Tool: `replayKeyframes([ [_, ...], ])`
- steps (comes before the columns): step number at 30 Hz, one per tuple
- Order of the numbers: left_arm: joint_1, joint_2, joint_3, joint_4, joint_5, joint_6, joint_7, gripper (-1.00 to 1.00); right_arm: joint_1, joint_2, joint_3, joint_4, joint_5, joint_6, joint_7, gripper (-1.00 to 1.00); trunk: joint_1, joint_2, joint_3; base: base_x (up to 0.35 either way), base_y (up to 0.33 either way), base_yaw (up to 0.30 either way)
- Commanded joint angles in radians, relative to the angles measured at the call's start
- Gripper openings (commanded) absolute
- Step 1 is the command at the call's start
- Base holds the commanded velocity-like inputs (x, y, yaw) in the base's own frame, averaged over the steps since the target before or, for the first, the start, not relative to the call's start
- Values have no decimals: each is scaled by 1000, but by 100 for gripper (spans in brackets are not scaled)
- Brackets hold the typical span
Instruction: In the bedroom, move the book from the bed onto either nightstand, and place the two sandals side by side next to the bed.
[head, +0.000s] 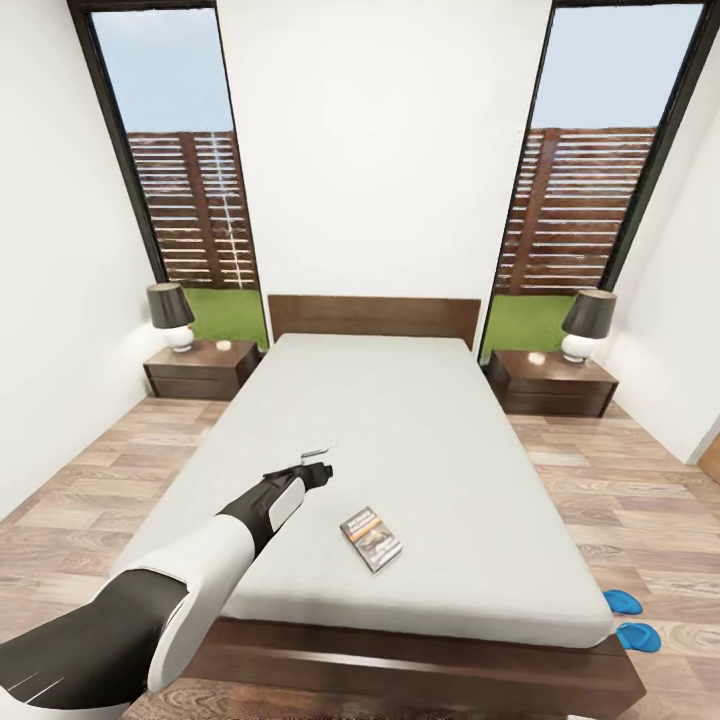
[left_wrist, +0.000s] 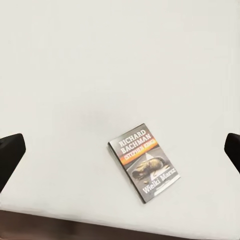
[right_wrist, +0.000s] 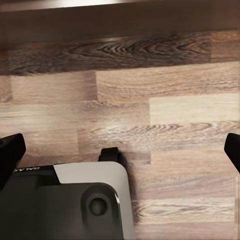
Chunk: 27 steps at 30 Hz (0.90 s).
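Head view: left gripper (head: 318, 462) stretched out over bed (head: 420, 420), holding nothing. Book (head: 371, 538) flat on mattress near foot edge, just beside gripper. Two sandals (head: 629, 619) on floor by bed's foot corner. Nightstand (head: 203, 367) at each side of headboard.

Left wrist view: fingers (left_wrist: 11, 152) spread wide, book (left_wrist: 144, 162) between and beyond them; likely lining up for grasp.

Right wrist view: right gripper fingers (right_wrist: 10, 152) wide apart, empty, over plank floor (right_wrist: 165, 110); arm probably parked.
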Motion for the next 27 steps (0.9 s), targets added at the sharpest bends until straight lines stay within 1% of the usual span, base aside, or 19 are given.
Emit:
replayKeyframes([
  [1,-1,0,-6,-2,6,1,7,100,-2,-2,7,2,-11,1,5,100,1,-2,-4,0,0,88],
  [6,0,0,-6,-1,6,-47,7,100,-2,-4,7,2,-11,2,2,100,1,-2,-12,15,-7,88],
  [9,0,0,-6,7,5,-61,7,100,-2,-4,7,2,-11,1,2,100,1,-2,-16,134,-144,88],
  [12,0,0,-6,11,5,-66,7,100,-2,-4,8,2,-11,1,2,100,1,-2,-21,103,-151,88],
  [19,1,0,-6,12,5,-68,5,100,-2,-4,9,2,-11,-2,5,100,1,-2,-31,17,-25,80],
  [27,1,0,-6,12,5,-68,5,100,-2,-4,9,2,-11,-2,8,100,1,-2,-35,1,-2,-10],
])
